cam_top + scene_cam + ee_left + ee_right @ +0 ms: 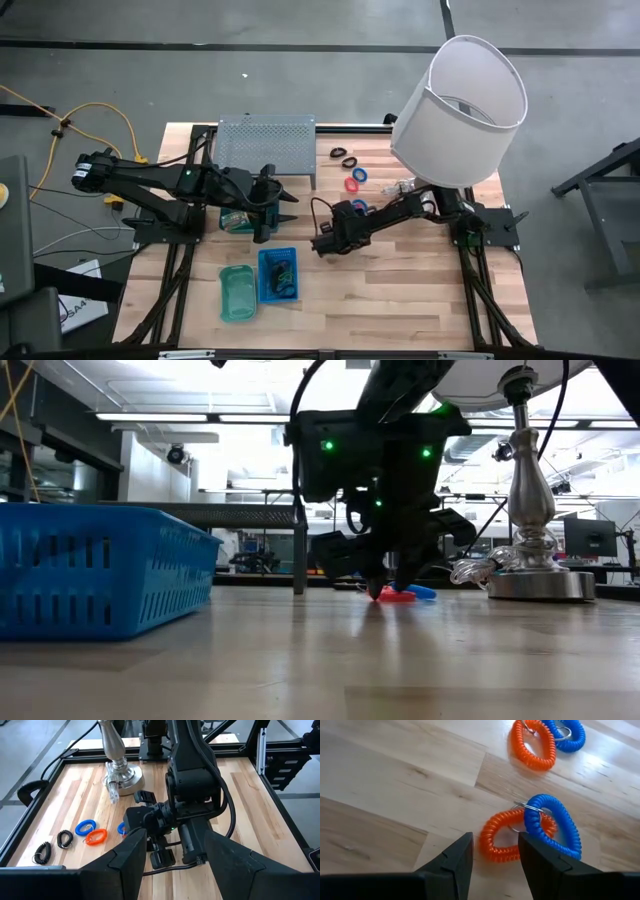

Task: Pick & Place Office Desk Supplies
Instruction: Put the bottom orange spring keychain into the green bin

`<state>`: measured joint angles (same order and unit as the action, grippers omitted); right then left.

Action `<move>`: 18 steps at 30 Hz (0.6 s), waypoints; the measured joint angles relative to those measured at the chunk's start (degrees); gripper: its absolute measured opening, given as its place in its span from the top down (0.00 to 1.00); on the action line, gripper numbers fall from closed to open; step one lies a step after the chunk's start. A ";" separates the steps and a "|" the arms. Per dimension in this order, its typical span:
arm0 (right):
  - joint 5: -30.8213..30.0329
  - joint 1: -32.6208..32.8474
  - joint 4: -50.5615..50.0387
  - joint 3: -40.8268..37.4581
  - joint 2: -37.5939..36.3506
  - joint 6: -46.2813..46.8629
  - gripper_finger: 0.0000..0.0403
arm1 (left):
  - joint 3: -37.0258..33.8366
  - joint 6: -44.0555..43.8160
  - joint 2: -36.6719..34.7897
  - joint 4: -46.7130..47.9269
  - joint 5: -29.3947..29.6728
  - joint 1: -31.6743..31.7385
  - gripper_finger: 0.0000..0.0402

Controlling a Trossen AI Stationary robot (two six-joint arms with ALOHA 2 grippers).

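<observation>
Right gripper (495, 851) low at mid-table, fingers apart just short of a red ring (506, 836) (blue ring (554, 826) lying over it). Left gripper (172, 851) spread apart, hovering by the teal tray (237, 292).

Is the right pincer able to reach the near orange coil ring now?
Probably yes. The right pincer is open just above the orange coil ring, with bare table around; only the linked blue ring lies partly over it.
</observation>
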<state>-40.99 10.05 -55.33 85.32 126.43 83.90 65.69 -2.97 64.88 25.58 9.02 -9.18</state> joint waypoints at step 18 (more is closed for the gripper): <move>3.87 -0.01 6.50 0.02 -0.15 -5.82 0.64 | 0.00 0.01 -0.01 0.00 0.00 -0.01 0.52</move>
<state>-37.12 10.05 -48.82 85.34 126.28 78.08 65.69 -2.96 64.87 25.58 9.02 -9.19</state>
